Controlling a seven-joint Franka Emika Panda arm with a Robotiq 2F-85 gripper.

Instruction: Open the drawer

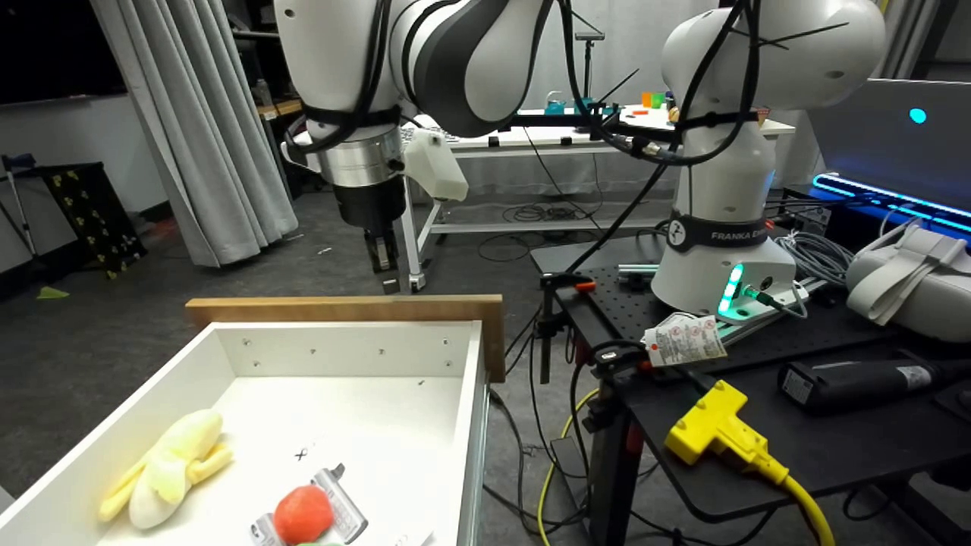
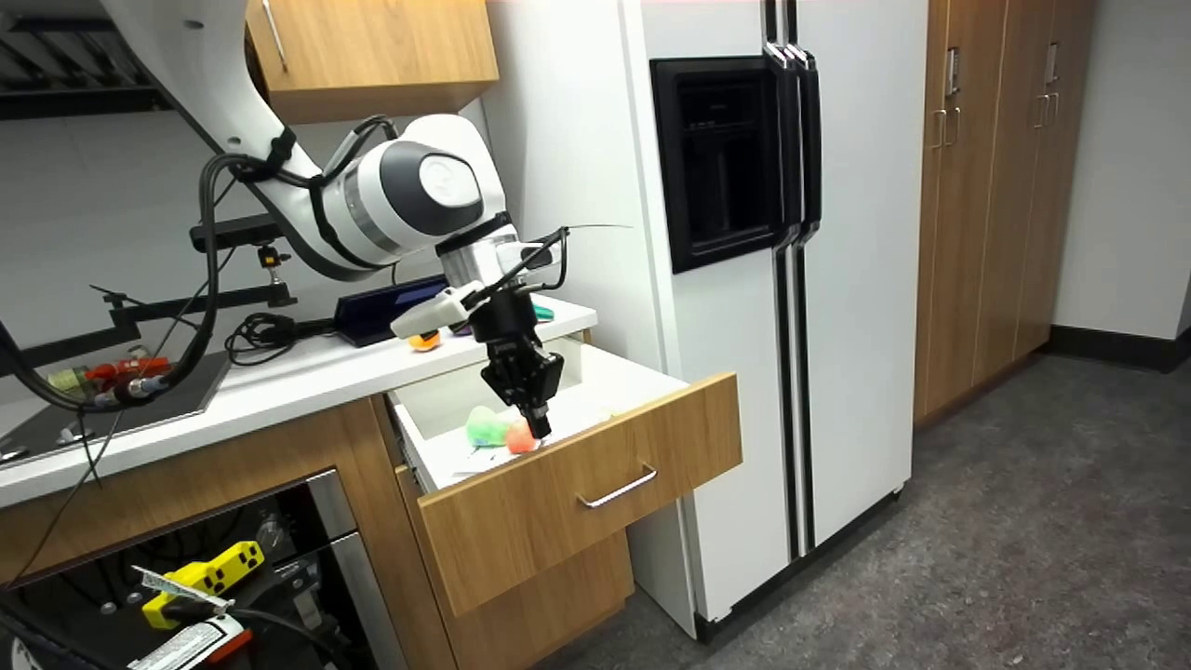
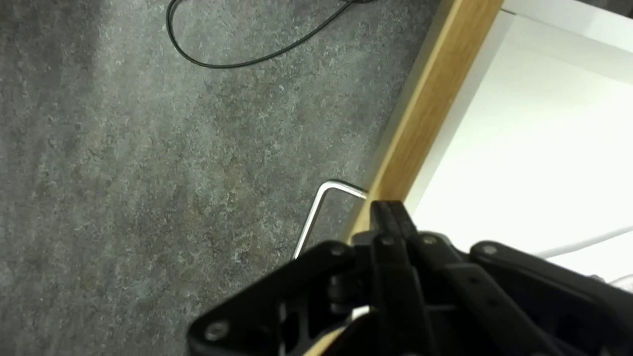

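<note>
black table (image 1: 857,447): robot base (image 1: 705,273), white headset (image 1: 929,292), black device (image 1: 857,383), yellow power adapter (image 1: 705,425) (at edge).

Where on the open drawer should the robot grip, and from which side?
Probably the straight middle of the silver handle, from above, just outside the drawer front. The bar runs along the front and stands off it, leaving a gap to reach behind. The end effector is shut, so it would likely have to open first, then close around the bar.
</note>
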